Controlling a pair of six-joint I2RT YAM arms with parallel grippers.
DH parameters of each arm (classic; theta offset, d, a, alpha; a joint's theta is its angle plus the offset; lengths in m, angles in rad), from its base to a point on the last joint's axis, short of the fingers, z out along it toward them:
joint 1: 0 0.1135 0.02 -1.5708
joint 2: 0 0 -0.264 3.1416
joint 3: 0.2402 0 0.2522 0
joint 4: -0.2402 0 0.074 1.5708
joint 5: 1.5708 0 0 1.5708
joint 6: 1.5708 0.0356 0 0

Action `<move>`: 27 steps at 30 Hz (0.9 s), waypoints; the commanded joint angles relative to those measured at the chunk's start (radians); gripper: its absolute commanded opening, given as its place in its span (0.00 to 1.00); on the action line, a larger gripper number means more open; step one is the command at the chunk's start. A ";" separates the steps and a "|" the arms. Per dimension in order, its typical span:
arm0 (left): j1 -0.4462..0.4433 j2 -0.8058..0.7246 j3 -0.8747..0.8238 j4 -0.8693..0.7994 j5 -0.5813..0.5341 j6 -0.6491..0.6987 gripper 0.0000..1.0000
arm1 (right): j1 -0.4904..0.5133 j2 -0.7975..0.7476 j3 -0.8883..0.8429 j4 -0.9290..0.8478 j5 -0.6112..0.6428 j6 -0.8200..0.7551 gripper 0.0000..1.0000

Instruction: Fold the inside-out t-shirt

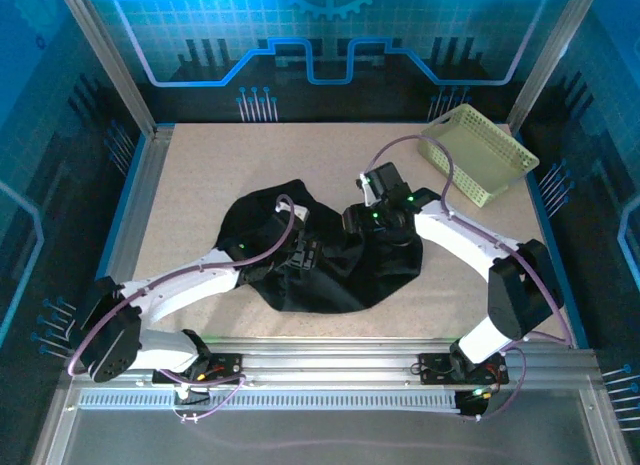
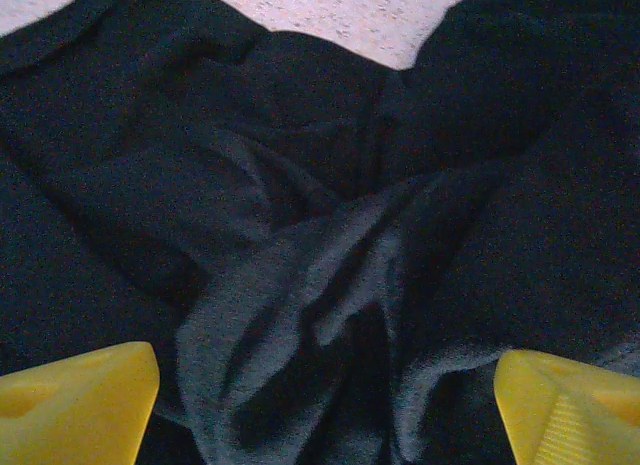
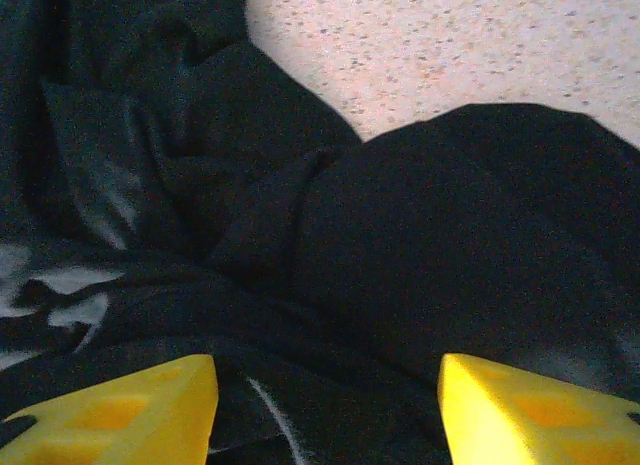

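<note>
Left of the basket [image 1: 480, 155], the inside-out t-shirt [image 1: 320, 260] lay bunched
Soft and limp, it likely needed pinching at a hem; left gripper [image 2: 325, 385] and right gripper [image 3: 325, 385] hung spread wide, holding nothing

Speckled beige counter [image 1: 200, 165]: crumpled black t-shirt [image 1: 350, 280] at centre frame; pale lattice basket [image 1: 480, 155] upper right.

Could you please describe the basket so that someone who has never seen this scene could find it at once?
Start with the speckled beige table and look to its far right corner. There sits the basket, a rectangular, open-topped container set at an angle to the table's edges. Its pale yellow-green lattice plastic sets it apart from the crumpled black t-shirt lying in the middle of the table.
</note>
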 commanded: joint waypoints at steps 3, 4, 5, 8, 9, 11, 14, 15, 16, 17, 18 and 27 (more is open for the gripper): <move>-0.098 -0.040 0.014 0.038 -0.070 0.141 0.93 | 0.007 -0.049 -0.034 -0.034 0.074 -0.035 0.62; -0.127 -0.049 0.008 0.060 -0.072 0.176 0.96 | 0.008 -0.068 -0.050 -0.030 0.078 -0.034 0.62; -0.148 -0.051 0.006 0.075 -0.081 0.201 0.98 | 0.007 -0.088 -0.064 -0.029 0.084 -0.031 0.62; -0.180 -0.024 0.024 0.094 -0.080 0.250 0.99 | 0.003 -0.130 -0.093 -0.027 0.083 -0.020 0.63; -0.192 -0.008 0.031 0.101 -0.077 0.273 0.99 | 0.000 -0.143 -0.103 -0.022 0.080 -0.014 0.63; -0.214 0.031 0.050 0.107 -0.083 0.317 0.99 | -0.003 -0.163 -0.117 -0.015 0.074 -0.005 0.63; -0.225 0.124 0.108 0.073 -0.148 0.345 0.99 | -0.007 -0.178 -0.127 -0.018 0.069 0.004 0.64; -0.223 0.162 0.132 0.055 -0.180 0.356 0.99 | -0.009 -0.184 -0.129 -0.018 0.069 0.005 0.64; -0.221 0.190 0.150 0.044 -0.199 0.369 0.99 | -0.009 -0.188 -0.131 -0.018 0.069 0.006 0.64; -0.222 0.220 0.168 0.037 -0.222 0.374 0.99 | -0.010 -0.197 -0.134 -0.020 0.072 0.006 0.65; -0.221 0.240 0.178 0.036 -0.224 0.379 0.99 | -0.012 -0.203 -0.137 -0.021 0.072 0.005 0.65; -0.102 0.290 0.262 0.034 -0.265 0.325 0.75 | -0.009 -0.271 -0.185 -0.015 0.048 0.018 0.69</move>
